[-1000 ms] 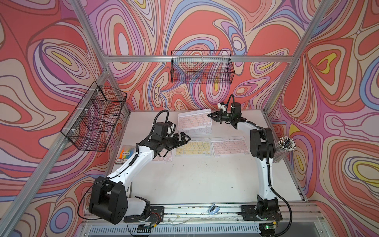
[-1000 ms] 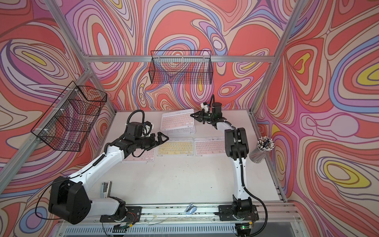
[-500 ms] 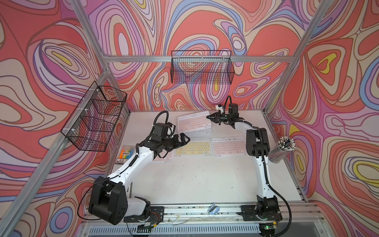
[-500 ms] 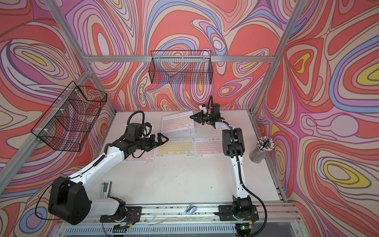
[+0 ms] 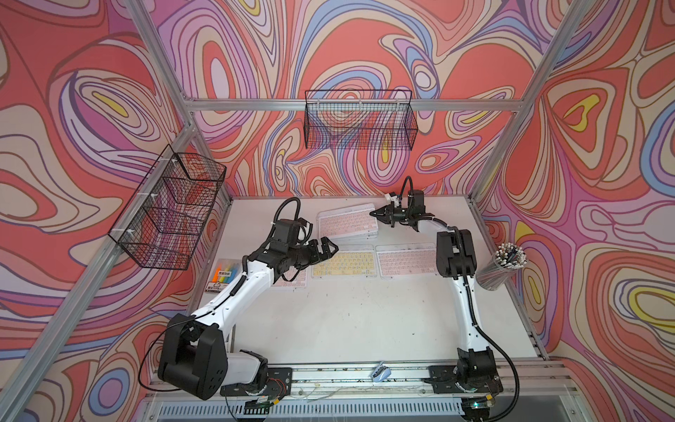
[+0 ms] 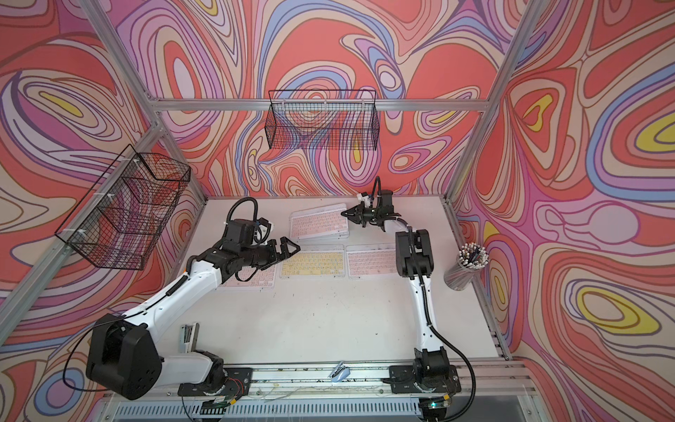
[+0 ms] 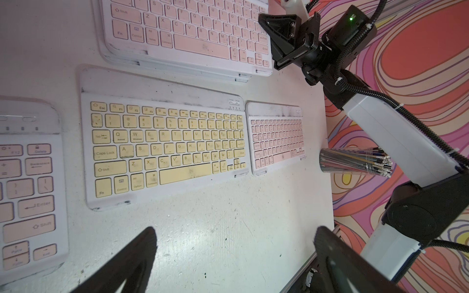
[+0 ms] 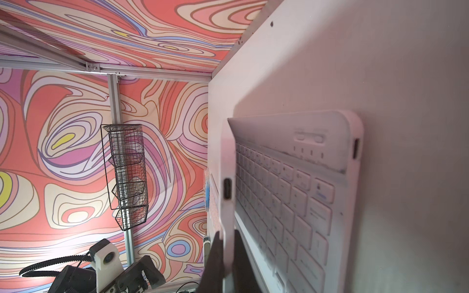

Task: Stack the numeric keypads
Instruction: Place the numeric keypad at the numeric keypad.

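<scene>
Bimanual workspace seen from above, read left to right. A wire basket [image 5: 171,212] hangs on the left wall; below it a packet of highlighters [image 5: 223,277] lies at the left edge of the white table [image 5: 347,321]. The left arm crosses over the near-left pink keyboard [image 6: 255,279] and hides much of it in both top views. The left gripper [image 5: 327,248] hovers above the table with its jaws spread wide and nothing between them, just left of the yellow keyboard [image 5: 345,263]. Beside that, nearly touching, lies the near-right pink keyboard [image 5: 405,260], its right end overlapped by the right arm's elbow. Farther back sits the stack [image 7: 241,77]. The right gripper [image 5: 375,213] is clamped on the right edge of the top pink keyboard [image 5: 345,223], whose held end is raised off the white keyboard [image 8: 291,203] beneath. A second basket [image 5: 359,120] hangs on the far wall. A cup of pens [image 5: 506,261] stands at the table's right edge.
</scene>
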